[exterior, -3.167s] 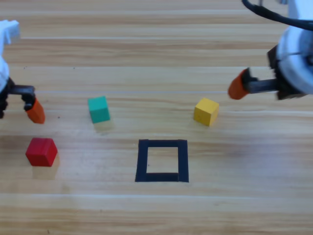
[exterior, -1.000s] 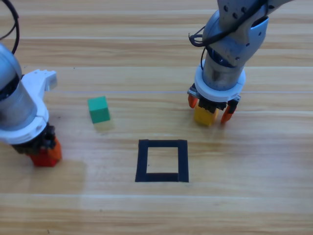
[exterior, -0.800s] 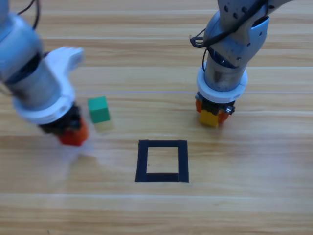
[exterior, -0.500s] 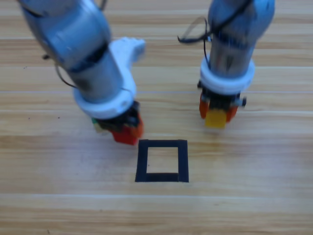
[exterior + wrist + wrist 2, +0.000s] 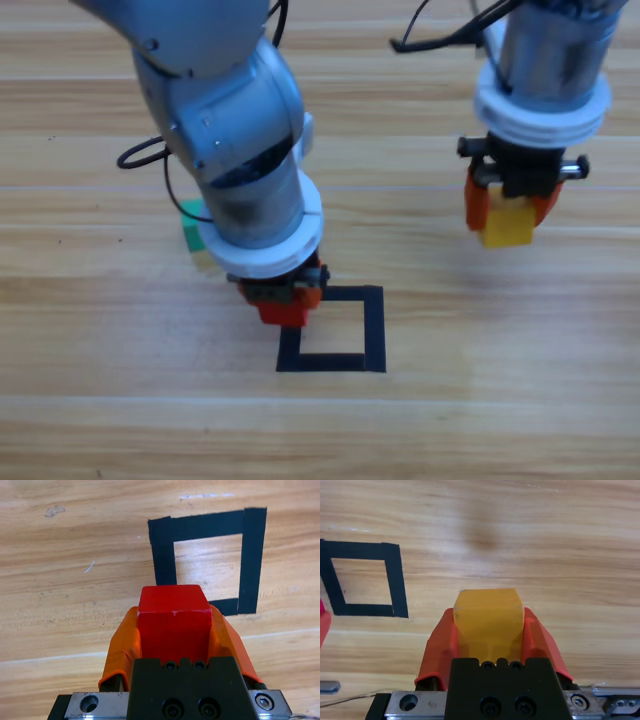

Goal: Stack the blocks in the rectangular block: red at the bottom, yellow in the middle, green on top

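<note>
My left gripper [image 5: 283, 303] is shut on the red cube [image 5: 281, 311] [image 5: 174, 614] and holds it over the left edge of the black tape square [image 5: 371, 325] [image 5: 253, 555]. Off to the right, above the table, my right gripper [image 5: 510, 215] is shut on the yellow cube [image 5: 507, 225] [image 5: 488, 616]. In the right wrist view the tape square [image 5: 395, 580] lies to the left. The teal-green cube [image 5: 190, 225] peeks out on the table behind the left arm, mostly hidden by it.
The left arm's large grey body [image 5: 235, 130] covers the table behind and to the back left of the square. Bare wooden table [image 5: 450, 420] runs along the front and between the two arms.
The left gripper has carried the red cube rightward from the table's left to the square's left edge. The right gripper has lifted the yellow cube and drifted a little to the right.
</note>
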`<state>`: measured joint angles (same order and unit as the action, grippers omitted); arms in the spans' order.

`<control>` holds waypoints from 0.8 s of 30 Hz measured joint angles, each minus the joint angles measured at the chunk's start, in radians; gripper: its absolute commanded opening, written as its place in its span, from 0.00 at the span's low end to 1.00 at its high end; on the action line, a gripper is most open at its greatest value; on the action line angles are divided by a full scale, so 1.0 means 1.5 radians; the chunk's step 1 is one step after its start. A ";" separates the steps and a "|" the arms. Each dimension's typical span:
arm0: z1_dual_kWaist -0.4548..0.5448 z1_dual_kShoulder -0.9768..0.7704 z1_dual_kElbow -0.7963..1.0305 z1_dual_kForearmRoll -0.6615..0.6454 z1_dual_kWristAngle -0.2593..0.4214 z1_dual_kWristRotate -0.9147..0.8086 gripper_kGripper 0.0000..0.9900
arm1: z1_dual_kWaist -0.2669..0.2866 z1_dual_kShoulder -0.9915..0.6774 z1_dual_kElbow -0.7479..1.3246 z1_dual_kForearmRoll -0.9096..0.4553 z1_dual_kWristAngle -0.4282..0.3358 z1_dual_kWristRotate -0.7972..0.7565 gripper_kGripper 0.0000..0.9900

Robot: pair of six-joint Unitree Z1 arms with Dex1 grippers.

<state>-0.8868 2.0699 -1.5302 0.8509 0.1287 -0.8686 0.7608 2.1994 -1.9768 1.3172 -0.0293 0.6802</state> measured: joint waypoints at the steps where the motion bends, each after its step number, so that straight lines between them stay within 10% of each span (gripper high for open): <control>1: -0.002 0.007 -0.018 0.015 0.005 -0.008 0.07 | 0.000 -0.012 0.010 0.000 0.000 -0.005 0.07; 24: -0.035 0.117 -0.188 0.139 -0.010 -0.109 0.08 | -0.001 -0.109 0.154 -0.054 -0.013 -0.028 0.07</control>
<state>-0.9394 2.2461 -1.8118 1.0599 0.1139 -1.0321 0.7588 2.0355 -1.7451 1.2369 -0.0495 0.6388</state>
